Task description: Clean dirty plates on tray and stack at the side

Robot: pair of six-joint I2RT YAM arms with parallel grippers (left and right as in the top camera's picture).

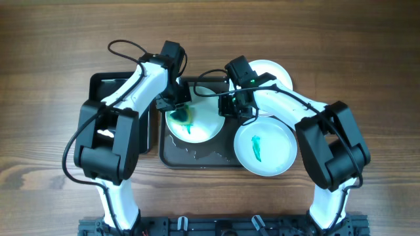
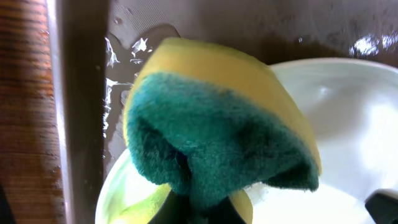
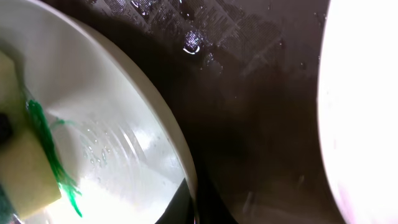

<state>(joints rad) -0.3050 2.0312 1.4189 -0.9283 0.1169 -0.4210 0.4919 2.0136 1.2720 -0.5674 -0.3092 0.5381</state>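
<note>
A white plate (image 1: 200, 121) with a green smear lies on the dark tray (image 1: 197, 157). My left gripper (image 1: 177, 108) is shut on a yellow and green sponge (image 2: 217, 124) and holds it over the plate's left part (image 2: 348, 124). My right gripper (image 1: 228, 107) is shut on the plate's right rim (image 3: 186, 174). In the right wrist view the sponge (image 3: 18, 168) and the green smear (image 3: 53, 149) lie at the left. A second white plate (image 1: 266, 147) with a green mark sits at the tray's right edge. A third white plate (image 1: 270, 71) lies on the table behind it.
The tray floor is wet, with water drops (image 3: 193, 43). A second dark tray (image 1: 108, 85) lies at the left under my left arm. The wooden table (image 1: 52, 98) surrounds both trays. The second plate's edge (image 3: 360, 106) is close to my right gripper.
</note>
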